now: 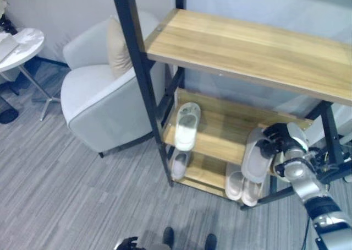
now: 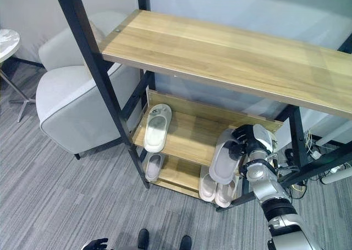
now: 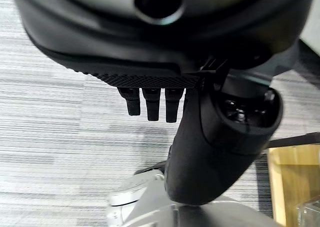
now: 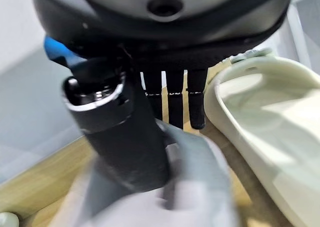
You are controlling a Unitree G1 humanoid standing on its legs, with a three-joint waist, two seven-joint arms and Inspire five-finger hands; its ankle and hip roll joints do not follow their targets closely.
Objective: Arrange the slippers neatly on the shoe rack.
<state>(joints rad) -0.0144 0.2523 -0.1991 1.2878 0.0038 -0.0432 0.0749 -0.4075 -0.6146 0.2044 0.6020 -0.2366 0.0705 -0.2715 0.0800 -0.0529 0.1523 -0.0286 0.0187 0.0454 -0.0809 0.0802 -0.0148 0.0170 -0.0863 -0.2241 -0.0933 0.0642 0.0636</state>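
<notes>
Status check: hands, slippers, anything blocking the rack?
Right robot hand half shut on a slipper at the middle shelf edge. Left robot hand low, idle. Two other slippers on that shelf, three below. Nothing blocking.

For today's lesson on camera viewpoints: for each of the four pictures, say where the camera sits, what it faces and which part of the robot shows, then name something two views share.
Left eye view: on the head, looking down at the shoe rack; right hand holds a slipper.
Right eye view: beside it, same scene; left hand at the bottom edge.
Left wrist view: on the left wrist, facing the carpet past the relaxed hand.
Right wrist view: on the right wrist, facing the held slipper.
Shared: both eyes show the armchair.
</notes>
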